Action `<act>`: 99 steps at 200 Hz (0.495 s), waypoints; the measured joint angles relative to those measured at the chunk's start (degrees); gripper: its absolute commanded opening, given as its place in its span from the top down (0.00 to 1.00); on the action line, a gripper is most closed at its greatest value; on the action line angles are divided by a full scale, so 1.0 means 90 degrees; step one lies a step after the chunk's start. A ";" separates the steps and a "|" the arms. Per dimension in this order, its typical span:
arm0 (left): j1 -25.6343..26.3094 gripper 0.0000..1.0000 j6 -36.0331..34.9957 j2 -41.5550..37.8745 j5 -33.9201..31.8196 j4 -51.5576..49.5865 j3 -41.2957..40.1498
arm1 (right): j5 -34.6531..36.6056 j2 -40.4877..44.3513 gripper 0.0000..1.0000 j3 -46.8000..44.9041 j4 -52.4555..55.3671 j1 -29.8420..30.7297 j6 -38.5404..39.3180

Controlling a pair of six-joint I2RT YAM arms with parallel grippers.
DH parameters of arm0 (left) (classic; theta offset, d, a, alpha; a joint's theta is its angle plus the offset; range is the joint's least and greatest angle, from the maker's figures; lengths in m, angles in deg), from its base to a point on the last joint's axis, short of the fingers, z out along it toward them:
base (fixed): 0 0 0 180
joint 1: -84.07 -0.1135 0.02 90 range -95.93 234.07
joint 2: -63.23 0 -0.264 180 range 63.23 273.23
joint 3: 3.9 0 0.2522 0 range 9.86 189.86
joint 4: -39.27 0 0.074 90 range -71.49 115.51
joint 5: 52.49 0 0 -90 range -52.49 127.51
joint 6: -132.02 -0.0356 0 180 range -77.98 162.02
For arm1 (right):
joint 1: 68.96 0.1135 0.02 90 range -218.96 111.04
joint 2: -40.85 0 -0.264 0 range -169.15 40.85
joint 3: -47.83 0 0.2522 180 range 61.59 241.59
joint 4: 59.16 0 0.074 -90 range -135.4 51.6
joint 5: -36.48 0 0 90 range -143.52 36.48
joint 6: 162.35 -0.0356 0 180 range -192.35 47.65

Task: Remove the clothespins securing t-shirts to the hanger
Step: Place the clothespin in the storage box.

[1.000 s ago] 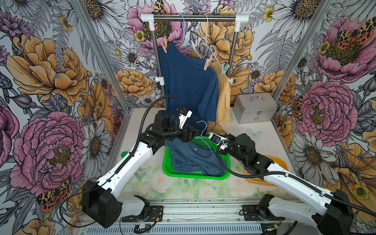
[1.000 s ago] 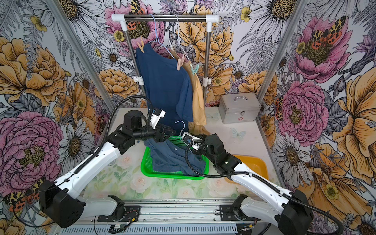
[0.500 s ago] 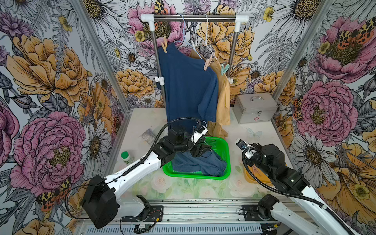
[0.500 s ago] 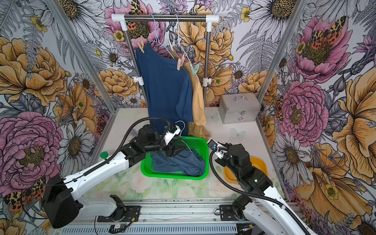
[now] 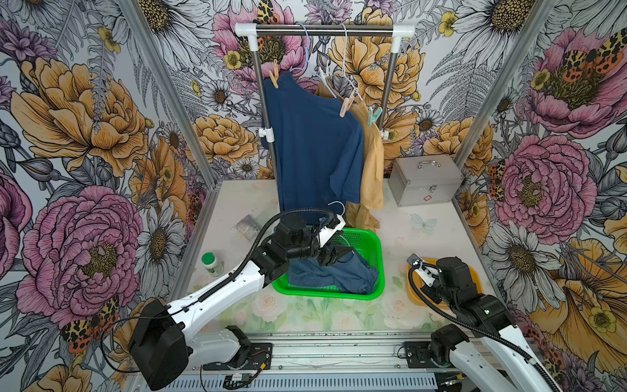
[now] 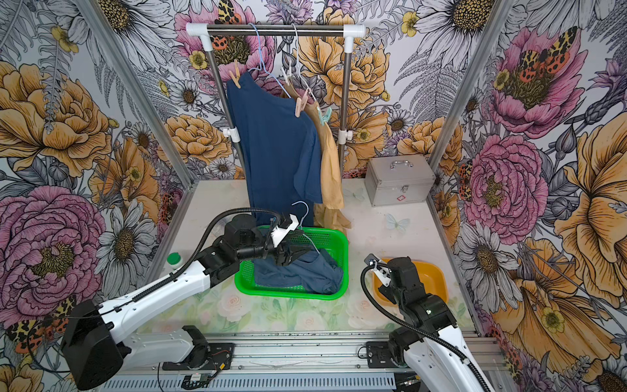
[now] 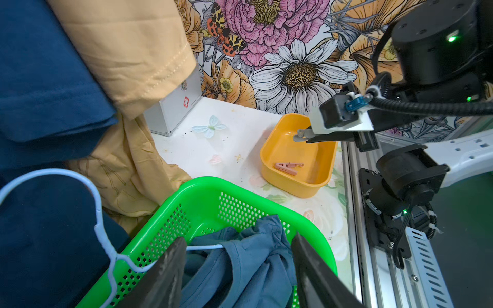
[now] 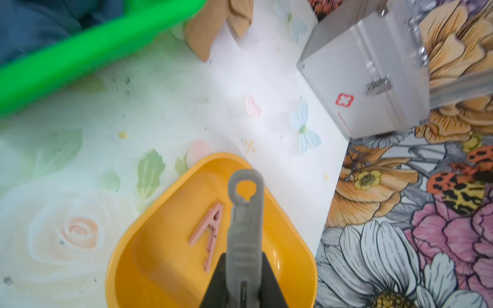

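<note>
Right pincer [image 8: 243, 269] — clamping a grey clothespin [image 8: 245, 213] — over the yellow tub [image 8: 149, 256].

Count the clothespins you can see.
6: four on the hung shirts, peach, white, pink, mint; a pink pin in the yellow bin; a grey pin in the right gripper. Cloth may hide more.

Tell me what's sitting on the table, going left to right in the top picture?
In a top view: bottle with a green cap → green basket → yellow tub. The silver box sits behind the tub, so it has no clear place in the order.
</note>
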 measured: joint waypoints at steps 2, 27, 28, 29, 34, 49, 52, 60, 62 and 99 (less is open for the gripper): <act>0.0000 0.35 0.0000 0.0000 0.0000 0.0010 -0.0005 | -0.0022 -0.0015 0.95 -0.0010 0.0012 -0.0068 -0.0002; 0.0002 0.35 0.0000 0.0007 0.0002 0.0080 -0.0061 | -0.0350 -0.0308 0.94 -0.0034 0.0107 -0.0821 0.0027; 0.0000 0.35 0.0000 0.0007 0.0002 0.0083 -0.0061 | -0.0372 -0.0333 0.94 -0.0034 0.0109 -0.0857 0.0029; 0.0002 0.35 0.0000 0.0007 0.0002 0.0085 -0.0061 | -0.0384 -0.0342 0.94 -0.0034 0.0112 -0.0874 0.0029; 0.0000 0.35 0.0000 0.0007 0.0002 0.0092 -0.0061 | -0.0449 -0.0449 0.94 -0.0034 0.0114 -0.0991 0.0041; 0.0002 0.35 0.0000 0.0015 0.0002 0.0136 -0.0061 | -0.0704 -0.0835 0.95 -0.0034 0.0146 -0.1273 0.0075; 0.0002 0.35 0.0000 0.0017 0.0002 0.0138 -0.0061 | -0.0770 -0.0925 0.94 -0.0032 0.0153 -0.1319 0.0100; 0.0002 0.35 0.0002 0.0032 0.0005 0.0153 -0.0061 | -0.0925 -0.1151 0.94 -0.0027 0.0158 -0.1421 0.0168; 0.0002 0.35 0.0000 0.0032 0.0002 0.0155 -0.0061 | -0.0957 -0.1195 0.94 -0.0027 0.0158 -0.1440 0.0180; 0.0002 0.35 0.0005 0.0143 0.0005 0.0202 -0.0061 | -0.1525 -0.2280 0.95 0.0211 0.0177 -0.1734 0.0372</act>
